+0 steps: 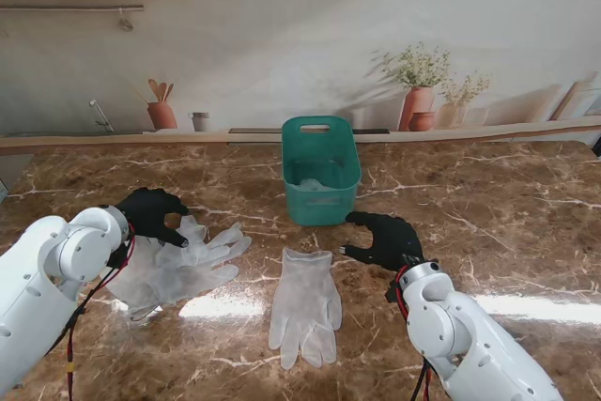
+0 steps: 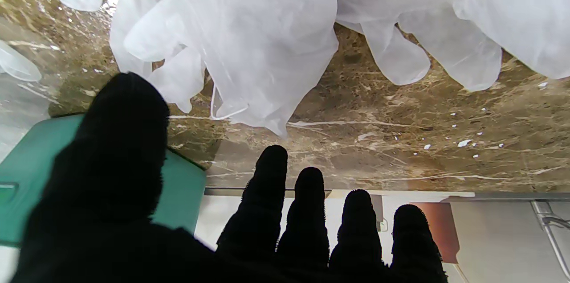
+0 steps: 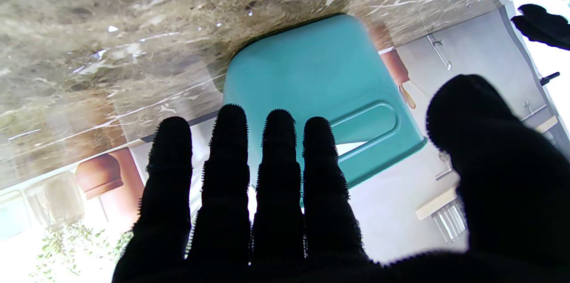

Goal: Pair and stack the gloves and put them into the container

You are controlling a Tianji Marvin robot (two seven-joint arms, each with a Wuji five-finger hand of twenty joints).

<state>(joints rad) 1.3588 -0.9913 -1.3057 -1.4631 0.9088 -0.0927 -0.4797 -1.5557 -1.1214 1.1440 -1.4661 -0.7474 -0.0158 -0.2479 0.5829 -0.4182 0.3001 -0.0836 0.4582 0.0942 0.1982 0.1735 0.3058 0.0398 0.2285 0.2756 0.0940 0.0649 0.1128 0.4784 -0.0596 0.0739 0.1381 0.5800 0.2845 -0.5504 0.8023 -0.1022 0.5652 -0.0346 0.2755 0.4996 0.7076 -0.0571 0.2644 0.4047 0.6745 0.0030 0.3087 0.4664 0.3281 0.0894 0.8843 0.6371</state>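
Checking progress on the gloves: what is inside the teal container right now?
Inside the teal container, something pale and translucent lies on the bottom, probably gloves. Its near wall hides part of the floor, so no count is possible.

A teal plastic container (image 1: 320, 182) with a handle slot in its far wall stands upright at the table's middle, open side up; something pale lies inside, too unclear to name. A translucent white glove (image 1: 304, 305) lies flat just nearer than it, fingers pointing near. To its left, a loose heap of translucent gloves (image 1: 178, 265) lies with fingers spread rightward.
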